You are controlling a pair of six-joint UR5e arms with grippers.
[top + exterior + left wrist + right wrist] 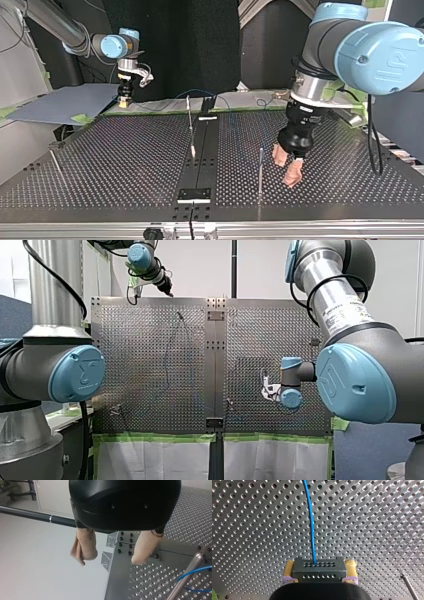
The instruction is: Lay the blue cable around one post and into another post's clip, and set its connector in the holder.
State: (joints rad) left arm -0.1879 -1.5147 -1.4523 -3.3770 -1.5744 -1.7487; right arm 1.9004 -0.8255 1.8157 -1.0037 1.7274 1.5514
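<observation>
Right fingers (351,567) clamping connector (317,571), left fingers (84,547) spread

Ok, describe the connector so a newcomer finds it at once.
On the perforated table, find my right gripper near the far edge at the top view's left. Between its yellow pads sits the connector, a dark block with two rows of small holes. Unlike the thin metal posts, it has the blue cable running out of it.

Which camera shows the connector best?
The right wrist view: the connector sits close up, held in my right gripper, blue cable entering it. In the top and front views it is too small to tell; the left wrist view shows only cable.
</observation>
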